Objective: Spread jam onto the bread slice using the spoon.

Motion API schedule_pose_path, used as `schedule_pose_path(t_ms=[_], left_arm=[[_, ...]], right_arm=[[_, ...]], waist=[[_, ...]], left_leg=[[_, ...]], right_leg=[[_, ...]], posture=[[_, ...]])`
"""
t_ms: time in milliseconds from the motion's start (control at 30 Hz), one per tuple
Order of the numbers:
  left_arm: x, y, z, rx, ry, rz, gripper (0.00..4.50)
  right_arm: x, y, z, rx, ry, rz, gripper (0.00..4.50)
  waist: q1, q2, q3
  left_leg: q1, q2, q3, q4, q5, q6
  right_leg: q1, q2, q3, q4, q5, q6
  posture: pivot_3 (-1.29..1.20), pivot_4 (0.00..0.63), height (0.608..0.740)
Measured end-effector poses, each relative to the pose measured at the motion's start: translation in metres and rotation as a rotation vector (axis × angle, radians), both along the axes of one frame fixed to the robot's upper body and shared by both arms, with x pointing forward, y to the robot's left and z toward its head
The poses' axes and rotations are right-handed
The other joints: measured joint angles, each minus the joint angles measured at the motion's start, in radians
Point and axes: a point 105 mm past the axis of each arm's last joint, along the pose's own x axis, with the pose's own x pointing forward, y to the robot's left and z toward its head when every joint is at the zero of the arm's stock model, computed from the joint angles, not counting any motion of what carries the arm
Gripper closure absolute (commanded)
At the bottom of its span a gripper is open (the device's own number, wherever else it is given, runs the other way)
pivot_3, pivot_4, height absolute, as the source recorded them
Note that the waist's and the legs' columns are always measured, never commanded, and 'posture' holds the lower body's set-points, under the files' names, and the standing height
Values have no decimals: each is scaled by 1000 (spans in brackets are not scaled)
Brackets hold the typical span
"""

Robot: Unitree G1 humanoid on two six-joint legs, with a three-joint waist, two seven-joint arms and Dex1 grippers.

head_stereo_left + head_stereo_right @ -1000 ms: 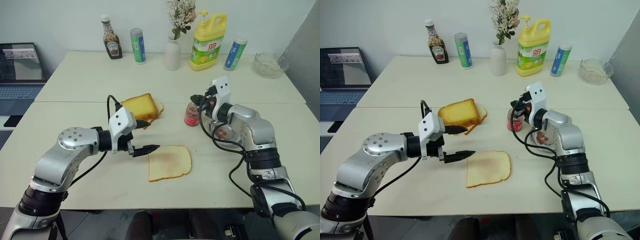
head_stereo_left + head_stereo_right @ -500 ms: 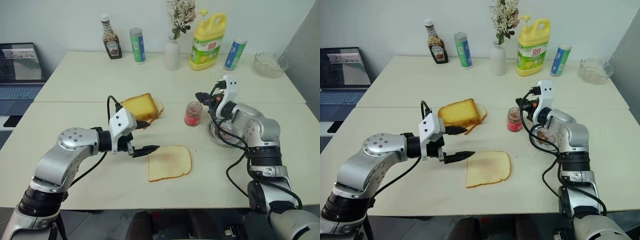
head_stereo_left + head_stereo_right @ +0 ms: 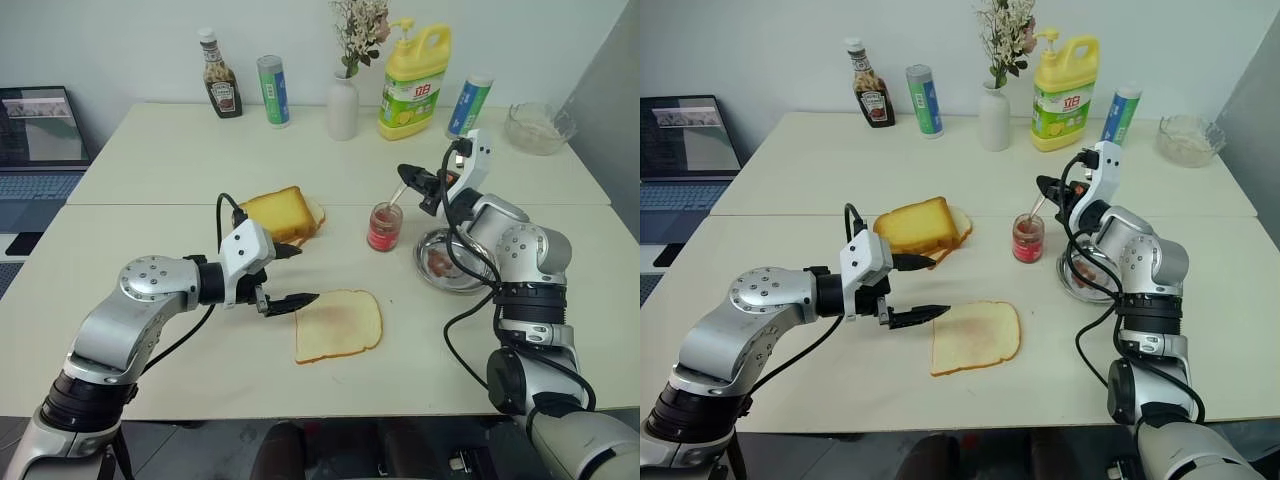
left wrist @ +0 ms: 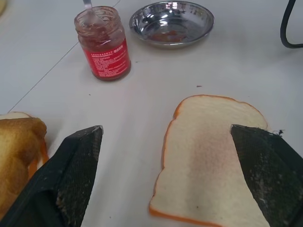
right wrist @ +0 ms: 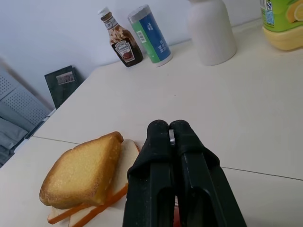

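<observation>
bench (image 3: 150, 170): right claw (image 3: 408, 180) clamps spoon (image 3: 397, 196) in jam (image 3: 384, 227) mid-bench; left claw (image 3: 290, 274) released by bread (image 3: 338, 325). jar may tip if dragged.

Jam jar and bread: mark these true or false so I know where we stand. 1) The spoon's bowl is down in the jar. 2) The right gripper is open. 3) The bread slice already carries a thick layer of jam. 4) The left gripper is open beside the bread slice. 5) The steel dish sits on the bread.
1) True: the spoon stands with its bowl in the jam jar, handle up.
2) False: the right gripper is shut on the spoon's handle.
3) False: the bread slice shows only a faint pinkish centre.
4) True: the left gripper is open next to the slice.
5) False: the steel dish sits on the table, apart from the bread.
</observation>
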Motion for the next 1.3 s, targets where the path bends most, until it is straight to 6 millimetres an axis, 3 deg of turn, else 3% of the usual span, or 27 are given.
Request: schedule_pose_path(t_ms=[1300], left_arm=[[0,-4,-2,13,2,-14,0]], right_arm=[[4,-18,2,152,85,-55,4441]], waist=[[-1,0,0]], left_leg=[[0,0,1,0,0,0]], right_leg=[[0,0,1,0,0,0]], posture=[[0,150,740]])
